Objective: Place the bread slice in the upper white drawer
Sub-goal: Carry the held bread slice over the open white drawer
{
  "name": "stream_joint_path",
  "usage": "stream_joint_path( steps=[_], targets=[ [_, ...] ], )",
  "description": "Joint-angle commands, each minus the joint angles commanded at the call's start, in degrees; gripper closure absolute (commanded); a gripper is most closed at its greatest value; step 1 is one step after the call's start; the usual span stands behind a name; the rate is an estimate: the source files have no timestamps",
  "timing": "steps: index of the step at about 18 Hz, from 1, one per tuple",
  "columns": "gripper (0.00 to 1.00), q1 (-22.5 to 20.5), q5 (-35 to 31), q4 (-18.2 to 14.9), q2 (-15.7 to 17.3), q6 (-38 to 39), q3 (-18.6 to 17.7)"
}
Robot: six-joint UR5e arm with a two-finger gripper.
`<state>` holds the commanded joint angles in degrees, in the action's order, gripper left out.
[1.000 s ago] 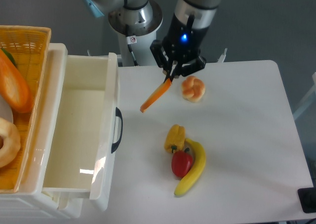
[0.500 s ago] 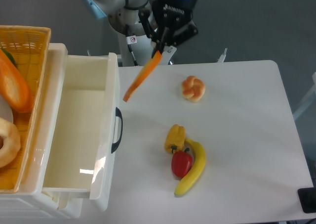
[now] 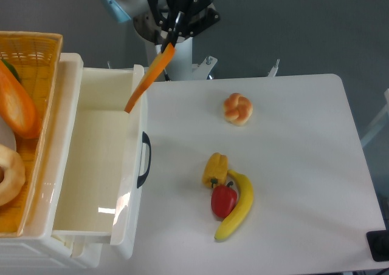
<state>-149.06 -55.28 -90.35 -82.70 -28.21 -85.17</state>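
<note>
The bread slice [image 3: 148, 79] shows edge-on as a tilted orange strip, held high in the air. My gripper [image 3: 171, 37] is shut on its upper end, near the top of the view. The slice's lower end hangs over the front panel of the upper white drawer [image 3: 97, 166], which is pulled out and has nothing inside. Its dark curved handle [image 3: 144, 159] faces the table.
A woven yellow basket [image 3: 24, 50] with a long orange loaf [image 3: 17, 105] sits at the left. On the table lie a small knotted bun [image 3: 237, 108], a yellow pepper [image 3: 215, 169], a red pepper [image 3: 223, 200] and a banana [image 3: 238, 207]. The robot base [image 3: 164, 20] stands behind.
The gripper has carried the bread slice up and to the left, from beside the bun to above the drawer's front panel.
</note>
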Motion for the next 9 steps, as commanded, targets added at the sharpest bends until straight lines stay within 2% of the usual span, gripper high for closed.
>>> stream_joint_path(
  steps=[6,9],
  targets=[
    [1.00,2.55,0.09,0.62,-1.49,0.26,-1.49],
    [1.00,3.78,1.05,1.05,-3.33,0.35,-1.58]
  ],
)
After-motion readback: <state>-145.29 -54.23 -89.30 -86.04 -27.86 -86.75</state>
